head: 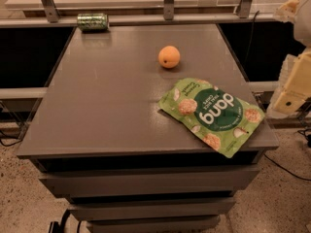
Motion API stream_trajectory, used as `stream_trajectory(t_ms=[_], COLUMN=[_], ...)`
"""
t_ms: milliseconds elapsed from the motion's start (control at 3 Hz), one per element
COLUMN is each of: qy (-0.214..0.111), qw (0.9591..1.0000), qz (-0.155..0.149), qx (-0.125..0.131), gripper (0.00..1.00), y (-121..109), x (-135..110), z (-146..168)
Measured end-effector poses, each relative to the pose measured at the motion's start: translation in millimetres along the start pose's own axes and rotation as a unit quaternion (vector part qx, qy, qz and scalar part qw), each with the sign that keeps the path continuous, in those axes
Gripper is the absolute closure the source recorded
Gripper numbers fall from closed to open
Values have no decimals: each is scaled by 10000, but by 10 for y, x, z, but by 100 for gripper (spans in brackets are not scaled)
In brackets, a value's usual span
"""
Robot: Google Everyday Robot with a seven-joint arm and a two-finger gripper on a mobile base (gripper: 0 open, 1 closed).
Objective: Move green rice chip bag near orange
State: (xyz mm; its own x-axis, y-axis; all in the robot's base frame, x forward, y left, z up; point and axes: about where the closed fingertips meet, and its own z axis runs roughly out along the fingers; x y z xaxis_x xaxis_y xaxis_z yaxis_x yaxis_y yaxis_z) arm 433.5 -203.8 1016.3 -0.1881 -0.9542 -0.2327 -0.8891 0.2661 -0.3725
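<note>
The green rice chip bag (213, 115) lies flat on the grey cabinet top (107, 96) at its front right, one corner reaching the front edge. The orange (169, 57) sits on the top a short way behind and to the left of the bag, apart from it. My gripper (291, 89) shows as cream-coloured parts at the right edge of the view, off the cabinet top and to the right of the bag, touching nothing.
A small green can (92, 22) lies on its side at the far left corner of the top. A metal rail with posts (168, 4) runs behind the cabinet. Drawers (146, 183) sit below the front edge.
</note>
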Motion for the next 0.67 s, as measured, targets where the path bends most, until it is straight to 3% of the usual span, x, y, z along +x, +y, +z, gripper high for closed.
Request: stream_trajectory(t_ms=[667], qy=[-7], qw=[10000], qz=[62], qx=[-48], gripper=[0], y=[10], x=[0], z=[50])
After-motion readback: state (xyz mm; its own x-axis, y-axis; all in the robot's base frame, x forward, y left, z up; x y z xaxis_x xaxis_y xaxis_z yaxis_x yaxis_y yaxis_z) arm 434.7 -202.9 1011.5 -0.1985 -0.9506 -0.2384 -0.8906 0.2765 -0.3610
